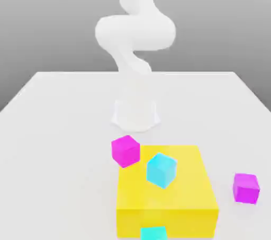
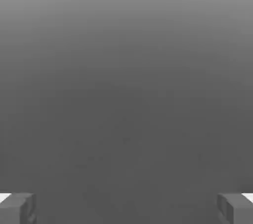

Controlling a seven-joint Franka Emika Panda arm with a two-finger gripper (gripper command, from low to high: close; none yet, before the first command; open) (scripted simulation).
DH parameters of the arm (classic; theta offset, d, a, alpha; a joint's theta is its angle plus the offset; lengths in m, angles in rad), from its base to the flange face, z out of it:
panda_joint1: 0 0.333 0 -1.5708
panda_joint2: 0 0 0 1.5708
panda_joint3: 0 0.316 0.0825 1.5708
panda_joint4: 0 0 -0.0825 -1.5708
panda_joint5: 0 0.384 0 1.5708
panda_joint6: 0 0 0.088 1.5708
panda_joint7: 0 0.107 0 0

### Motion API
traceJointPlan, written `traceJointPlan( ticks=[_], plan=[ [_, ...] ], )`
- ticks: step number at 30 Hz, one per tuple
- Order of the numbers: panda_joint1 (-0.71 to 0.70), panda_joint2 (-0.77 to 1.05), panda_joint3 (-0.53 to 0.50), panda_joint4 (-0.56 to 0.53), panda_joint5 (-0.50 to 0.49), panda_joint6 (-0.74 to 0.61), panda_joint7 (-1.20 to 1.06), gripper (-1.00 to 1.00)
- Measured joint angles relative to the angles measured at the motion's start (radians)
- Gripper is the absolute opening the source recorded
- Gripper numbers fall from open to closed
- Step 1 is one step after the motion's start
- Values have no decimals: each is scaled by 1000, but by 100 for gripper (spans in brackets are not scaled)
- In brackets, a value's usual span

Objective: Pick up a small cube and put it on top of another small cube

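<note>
Every cube face in sight is plain, with no lettering, label or brand mark on any of them.

In the exterior view, the small turquoise cube [image 1: 154, 232] sits at the very bottom edge of the frame, just below centre, in front of the big yellow block [image 1: 182, 191]. The frame border cuts it off, so which way its edges run cannot be judged; being a cube, it has no long axis.

The pinkish-magenta cube [image 1: 125, 150] lies a little left of centre in the lower half of the frame, at the yellow block's far left corner. It is turned so that one vertical edge faces the camera, with two side faces showing. Whether it touches the block cannot be told.

A paler sky-blue cube [image 1: 161, 169] appears over the yellow block's top, also turned corner-on and slightly tilted. A more purple-violet cube [image 1: 246, 187] stands alone on the white tabletop [image 1: 63, 127] at the lower right, apart from the block.

The white arm [image 1: 135, 37] rises from its base in the upper middle of the frame.

In the hand view, the gripper [image 2: 126, 208] has its two fingers [image 2: 17, 208] at the lower corners, spread wide apart, with nothing between them.
</note>
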State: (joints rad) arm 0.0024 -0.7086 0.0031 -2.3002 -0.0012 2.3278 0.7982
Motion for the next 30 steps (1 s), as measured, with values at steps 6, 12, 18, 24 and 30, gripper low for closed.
traceJointPlan(
  ticks=[6,12,18,24,30],
  plan=[
    [5,224,8,-1,-3,68,-4,0],
    [10,441,17,-1,-7,134,-8,0],
    [15,659,27,-2,-13,200,-10,0],
    [24,876,31,-2,-20,266,-11,0],
    [34,1094,30,7,-27,356,-11,0]
  ],
)
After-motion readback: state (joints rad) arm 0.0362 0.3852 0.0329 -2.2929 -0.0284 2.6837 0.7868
